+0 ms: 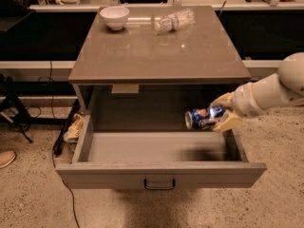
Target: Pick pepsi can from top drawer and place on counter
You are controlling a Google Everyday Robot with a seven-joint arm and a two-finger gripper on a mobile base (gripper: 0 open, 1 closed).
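Note:
The pepsi can (pixel 203 118) is dark blue with a silver end and lies on its side in my gripper (pixel 223 114). The gripper is shut on the can and holds it in the air above the right side of the open top drawer (pixel 159 174), below the counter's front edge. My pale arm comes in from the right. The drawer is pulled out, with a small dark handle at the centre of its front panel, and its floor shows nothing else. The counter (pixel 156 56) is the glossy grey-brown top of the cabinet.
A white bowl (pixel 114 17) stands at the counter's back left. A clear plastic water bottle (pixel 173 21) lies on its side at the back middle. Cables and crumpled paper (pixel 75 127) lie on the floor left of the cabinet.

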